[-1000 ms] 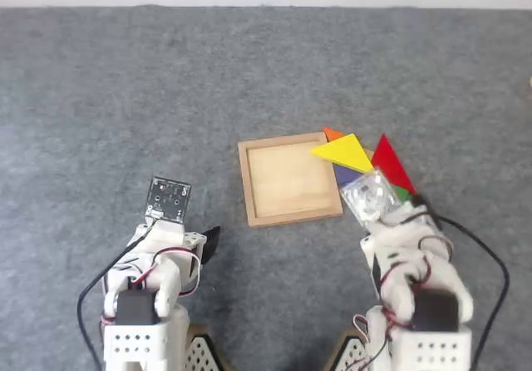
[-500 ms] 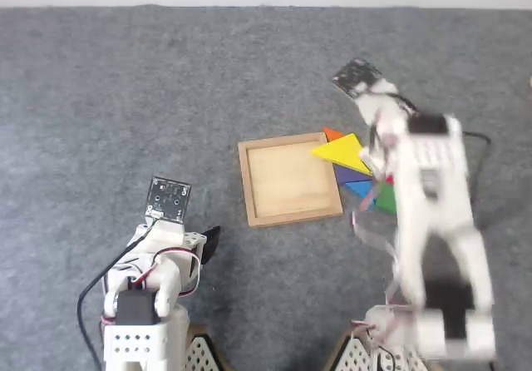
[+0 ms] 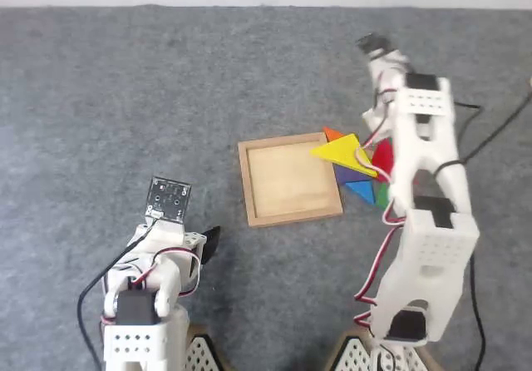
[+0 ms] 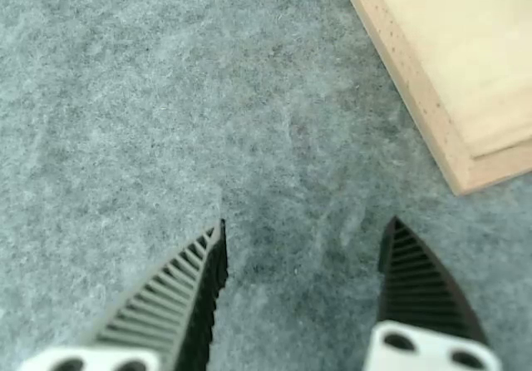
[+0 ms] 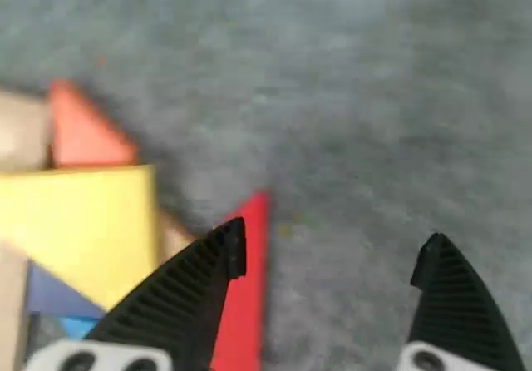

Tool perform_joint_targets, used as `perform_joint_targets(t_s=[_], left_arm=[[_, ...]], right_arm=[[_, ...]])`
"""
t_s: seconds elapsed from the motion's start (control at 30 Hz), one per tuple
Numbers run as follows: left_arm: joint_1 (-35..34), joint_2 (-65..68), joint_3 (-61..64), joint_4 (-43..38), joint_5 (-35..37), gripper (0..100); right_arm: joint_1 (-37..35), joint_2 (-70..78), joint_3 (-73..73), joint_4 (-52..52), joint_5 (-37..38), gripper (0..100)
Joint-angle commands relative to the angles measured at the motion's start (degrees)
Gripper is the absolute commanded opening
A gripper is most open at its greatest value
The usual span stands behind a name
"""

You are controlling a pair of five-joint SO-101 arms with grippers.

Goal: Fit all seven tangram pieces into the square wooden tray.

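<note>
Nearest, left gripper (image 4: 307, 225): open, jaws spread wide over bare mat, holding nothing, low at the near side of the table, near the tray's near corner but apart from it.
Tray (image 3: 247, 184): square, pale wood with a raised rim and a flat bare floor; flat on the mat at mid-table, turned slightly askew.
Tangram pieces: bunched in a loose overlapping heap against the tray's right side, all flat and brightly coloured.
Green piece (image 3: 381, 195): nearest of the heap, mostly hidden by the right arm.
Blue triangle (image 3: 362, 190): just beside the green, touching the purple.
Purple piece (image 3: 345, 174): tucked under the yellow, beside the tray's right rim.
Yellow triangle (image 3: 342, 150): large, on top, one tip lapping over the tray's far right corner.
Red triangle (image 3: 381, 156): right of the yellow, partly under the arm.
Orange triangle (image 3: 332, 133): small, farthest, peeking out behind the yellow.
Right gripper (image 5: 337, 231): open and empty, above the heap's far right edge, one jaw over the red triangle.
Mat (image 3: 125, 80): grey felt, covering the table.
</note>
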Motion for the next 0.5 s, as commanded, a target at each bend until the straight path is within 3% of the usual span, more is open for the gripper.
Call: perform_joint_targets(t_s=[0.0, 0.47], left_arm=[[0.1, 0.5, -0.5, 0.4, 0.9, 29], [0.1, 0.5, -0.5, 0.4, 0.9, 29]], right_arm=[[1.6, -0.2, -3.5, -0.4, -1.6, 32.0], [-6.0, 9.3, -2.5, 0.9, 0.4, 31.9]])
